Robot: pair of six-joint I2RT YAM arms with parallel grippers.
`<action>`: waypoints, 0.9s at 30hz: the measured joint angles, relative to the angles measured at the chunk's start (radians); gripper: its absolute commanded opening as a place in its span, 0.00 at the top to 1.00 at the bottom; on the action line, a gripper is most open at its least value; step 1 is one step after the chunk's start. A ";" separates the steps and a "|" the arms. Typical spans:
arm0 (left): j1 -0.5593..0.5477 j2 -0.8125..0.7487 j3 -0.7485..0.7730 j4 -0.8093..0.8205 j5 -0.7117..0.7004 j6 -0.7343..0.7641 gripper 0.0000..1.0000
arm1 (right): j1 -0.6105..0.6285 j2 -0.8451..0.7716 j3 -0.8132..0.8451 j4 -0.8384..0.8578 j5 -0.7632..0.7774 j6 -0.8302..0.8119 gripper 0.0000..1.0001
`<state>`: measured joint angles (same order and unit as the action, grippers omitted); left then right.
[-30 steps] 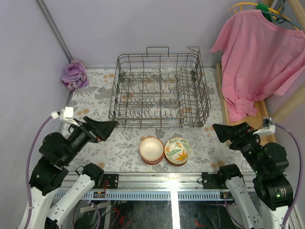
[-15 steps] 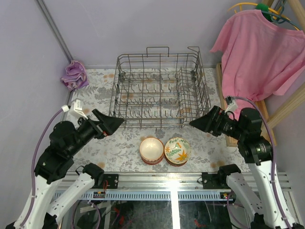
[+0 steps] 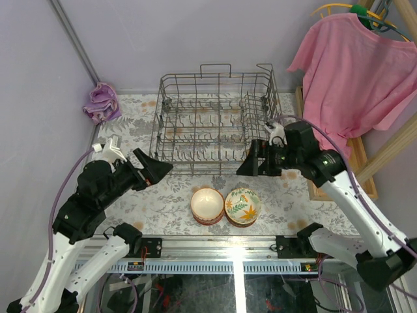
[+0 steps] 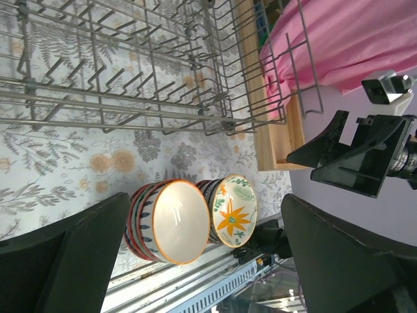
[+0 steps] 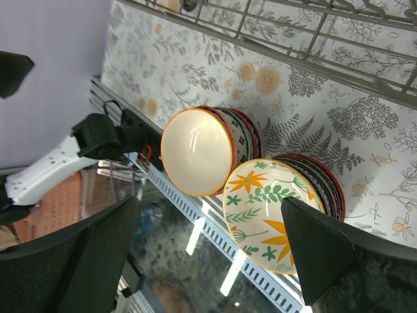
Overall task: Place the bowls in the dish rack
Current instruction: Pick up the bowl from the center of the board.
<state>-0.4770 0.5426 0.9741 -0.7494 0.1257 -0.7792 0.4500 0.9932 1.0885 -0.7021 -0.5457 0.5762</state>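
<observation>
Bowls (image 3: 225,206) are sitting in two side-by-side stacks at the near edge of the table (image 3: 130,127), just in front of the dish rack (image 3: 215,77). Left gripper (image 3: 156,171) and right gripper (image 3: 251,163) are hovering either side of the stacks, jaws released wide, grasping nothing.

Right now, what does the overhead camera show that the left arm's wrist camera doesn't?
Only the overhead view shows the purple cloth in the far left corner and the yellow hanger above the shirt. Only the left wrist view shows the bowls side-on, so you can see they form two stacks. Both views show the dish rack, with no bowl in it, the pink shirt and the open right tool.
</observation>
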 measured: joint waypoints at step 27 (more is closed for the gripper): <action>0.000 -0.009 0.167 -0.196 -0.098 0.006 0.00 | 0.345 0.138 0.092 0.004 0.209 -0.006 0.00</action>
<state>-0.4770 0.5335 1.1416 -0.9455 0.0280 -0.7734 0.7948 1.1309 1.1809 -0.6983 -0.3363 0.5697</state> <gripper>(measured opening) 0.996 0.993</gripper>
